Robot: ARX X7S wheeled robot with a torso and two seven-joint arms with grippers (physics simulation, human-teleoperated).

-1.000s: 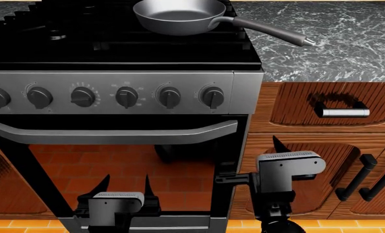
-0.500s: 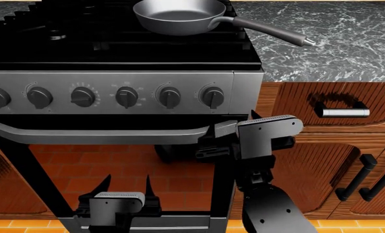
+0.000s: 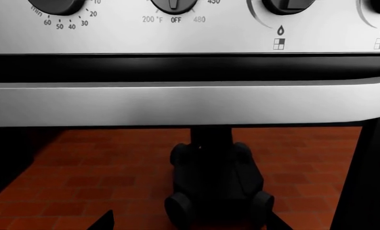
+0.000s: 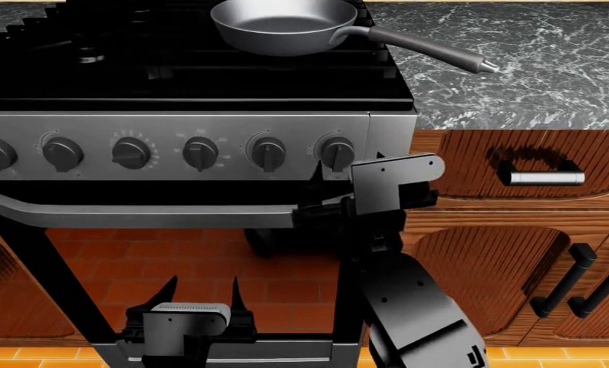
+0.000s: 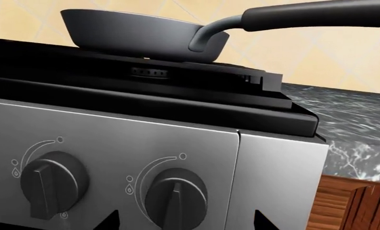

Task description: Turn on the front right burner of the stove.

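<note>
The stove (image 4: 182, 84) has a black grate top and a steel front panel (image 4: 376, 138) with six black knobs. Its front right burner (image 5: 148, 73) shows as a small round head between the grate bars in the right wrist view. My right gripper (image 4: 361, 170) is open and empty, held close in front of the rightmost knob (image 4: 335, 153). In the right wrist view that knob (image 5: 176, 199) sits between the spread fingertips of the right gripper (image 5: 186, 223). My left gripper (image 4: 198, 291) is open and empty, low before the oven door, also seen in the left wrist view (image 3: 188, 224).
A grey frying pan (image 4: 284, 23) sits on the stove's right side, its handle over the marble counter (image 4: 530, 69). The oven door's bar handle (image 4: 161, 211) runs below the knobs. Wooden cabinets (image 4: 530, 176) with handles stand to the right.
My right arm has risen from low beside the cabinet and moved left, up to the rightmost knob. The left arm has not moved.
</note>
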